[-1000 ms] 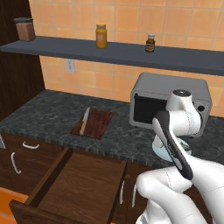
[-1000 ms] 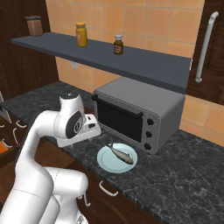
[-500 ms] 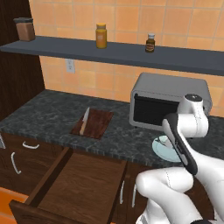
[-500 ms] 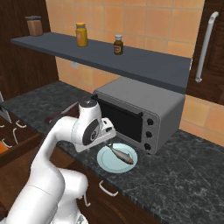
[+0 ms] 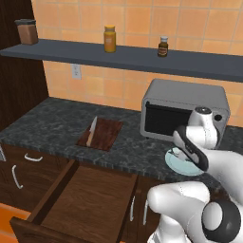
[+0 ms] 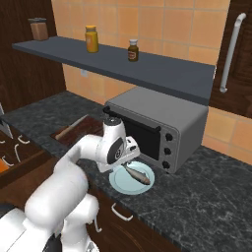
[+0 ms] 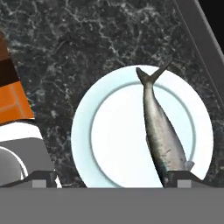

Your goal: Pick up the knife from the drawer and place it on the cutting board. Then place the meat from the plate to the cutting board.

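Observation:
The knife (image 5: 91, 130) lies on the dark reddish cutting board (image 5: 105, 134) at the counter's left, and both also show in the right base view as the knife (image 6: 72, 128) on the board (image 6: 83, 130). The wide drawer (image 5: 90, 199) stands open below it, its wood bottom bare. In front of the toaster oven, the silvery meat (image 6: 137, 173) rests on the pale plate (image 6: 123, 183). My gripper (image 6: 130, 158) hangs open just above that plate. In the hand view the meat (image 7: 161, 131) lies along the right side of the plate (image 7: 113, 144), with my gripper (image 7: 113, 179) open and its right fingertip (image 7: 183, 177) at the meat's head end.
A grey toaster oven (image 5: 185, 109) stands directly behind the plate. Above it, a dark wall shelf (image 5: 118, 56) carries jars. Narrower drawers with white handles (image 5: 33, 157) sit left of the open drawer. A tall white handle (image 6: 231, 49) is on the right cabinet.
The arm has swung right, from the middle of the counter to above the plate, and the hand has come down toward the meat. The gripper stayed open.

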Robot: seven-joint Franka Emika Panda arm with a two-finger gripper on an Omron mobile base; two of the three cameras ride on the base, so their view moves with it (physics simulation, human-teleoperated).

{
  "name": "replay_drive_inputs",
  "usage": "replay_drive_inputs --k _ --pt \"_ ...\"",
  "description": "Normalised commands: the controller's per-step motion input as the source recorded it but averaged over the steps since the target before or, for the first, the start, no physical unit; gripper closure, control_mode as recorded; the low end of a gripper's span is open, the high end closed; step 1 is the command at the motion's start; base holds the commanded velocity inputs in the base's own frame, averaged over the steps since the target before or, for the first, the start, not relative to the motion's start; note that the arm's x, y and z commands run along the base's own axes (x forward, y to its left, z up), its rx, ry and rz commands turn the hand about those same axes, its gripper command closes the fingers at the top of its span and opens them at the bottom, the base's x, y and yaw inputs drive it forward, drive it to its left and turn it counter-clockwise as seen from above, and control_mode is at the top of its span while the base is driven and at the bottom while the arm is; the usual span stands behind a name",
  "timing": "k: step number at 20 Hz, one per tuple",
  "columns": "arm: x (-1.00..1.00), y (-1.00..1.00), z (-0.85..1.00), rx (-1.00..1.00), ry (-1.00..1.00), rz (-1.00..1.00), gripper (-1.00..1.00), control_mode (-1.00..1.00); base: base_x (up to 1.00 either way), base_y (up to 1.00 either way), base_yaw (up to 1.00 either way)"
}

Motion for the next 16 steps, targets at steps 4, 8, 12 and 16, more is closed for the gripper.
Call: replay_drive_inputs --k 4,8,12,16 --pt "0.54 -0.36 -0.46 0.0 0.1 0.0 -1.0 -1.0 0.0 0.0 0.0" --pt "0.46 -0.23 -0.31 0.0 0.02 0.0 -1.0 -1.0 0.0 0.0 0.0" --pt "0.23 -0.19 -0.33 0.0 0.0 0.0 -1.0 -1.0 0.0 0.0 0.0" --pt "0.01 -0.07 -0.33 0.0 0.0 0.0 -1.0 -1.0 0.0 0.0 0.0"
